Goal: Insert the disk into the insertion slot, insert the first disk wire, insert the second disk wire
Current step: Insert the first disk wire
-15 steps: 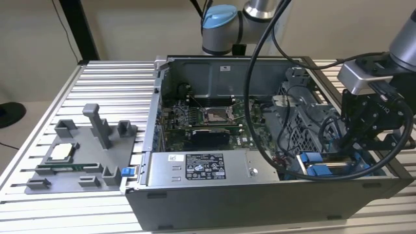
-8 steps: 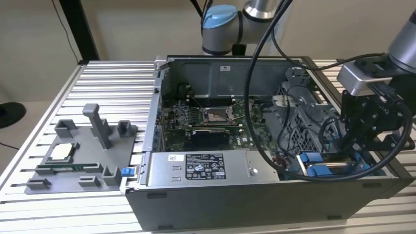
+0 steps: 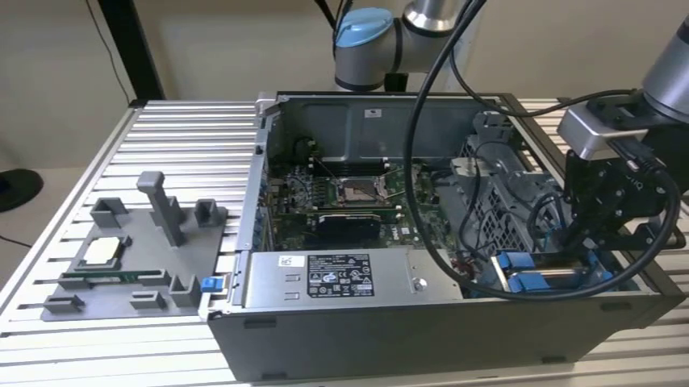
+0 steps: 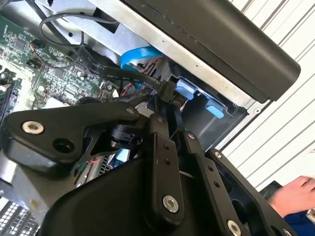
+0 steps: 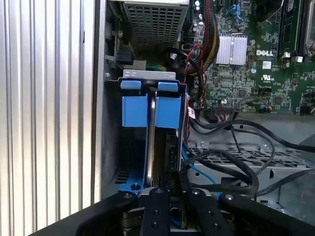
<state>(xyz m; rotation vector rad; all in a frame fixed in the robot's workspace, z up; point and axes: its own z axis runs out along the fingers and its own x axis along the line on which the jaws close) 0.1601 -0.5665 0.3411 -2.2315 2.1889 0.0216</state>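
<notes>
The disk (image 5: 152, 132) stands edge-on in the insertion slot (image 5: 147, 74), its blue carrier (image 5: 167, 110) beside a second blue carrier (image 5: 134, 110). In the exterior view the blue carriers (image 3: 519, 263) sit in the case's near corner on the exterior view's right, under my gripper (image 3: 586, 246). My gripper (image 4: 167, 105) is shut on the black connector (image 4: 171, 92) of a flat black disk wire (image 4: 118, 76), held just above the disk's end. In the first wrist view the gripper (image 5: 173, 186) hangs over that same connector (image 5: 171, 157). A blue wire (image 4: 140, 54) runs nearby.
A grey power supply box (image 3: 334, 278) fills the case's near side, with the motherboard (image 3: 344, 197) behind it. Loose black cables (image 5: 236, 167) cross a perforated cage (image 5: 155, 22). A grey fixture with parts (image 3: 129, 258) lies outside the case. A person's hand (image 4: 293, 194) rests nearby.
</notes>
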